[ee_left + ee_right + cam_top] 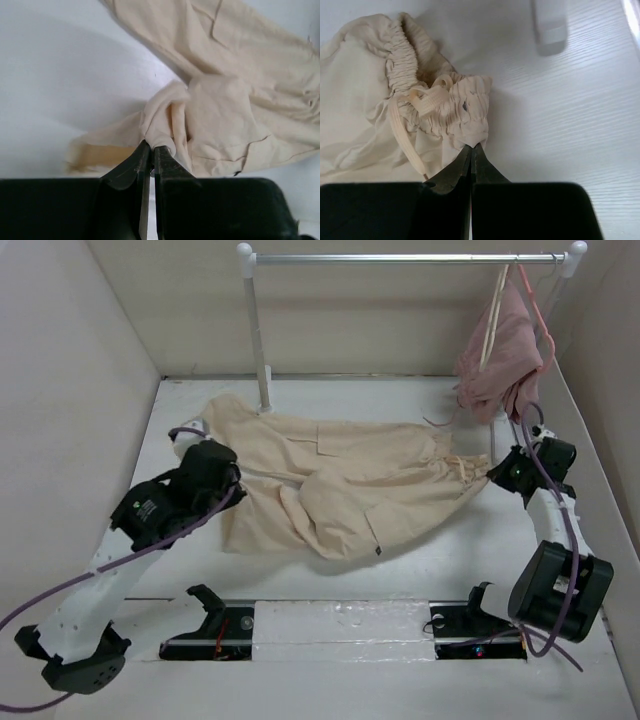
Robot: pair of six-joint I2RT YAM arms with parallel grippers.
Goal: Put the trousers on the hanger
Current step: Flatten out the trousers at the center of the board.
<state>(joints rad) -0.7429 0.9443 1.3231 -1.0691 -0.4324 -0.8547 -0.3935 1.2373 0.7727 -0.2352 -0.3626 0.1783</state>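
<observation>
The beige trousers (pixel 350 480) lie crumpled across the middle of the white table, waistband to the right. My left gripper (pixel 236 480) is at their left side, shut on a bunched fold of a leg (pixel 162 125), with the fingertips (pixel 152 146) pinching the cloth. My right gripper (pixel 492 472) is at the right end, shut on the corner of the elastic waistband (pixel 470 112) beside the drawstring (pixel 402 135); its tips (pixel 472 146) hold the cloth edge. The cream hanger (pixel 491 325) hangs on the rail at the back right, partly hidden by a pink garment.
A clothes rail (pixel 400 257) on a white post (pixel 262 340) spans the back. A dusty-pink garment (pixel 500 365) on a thin pink hanger (pixel 541 315) hangs at its right end, just above my right arm. Walls close in on the left and right.
</observation>
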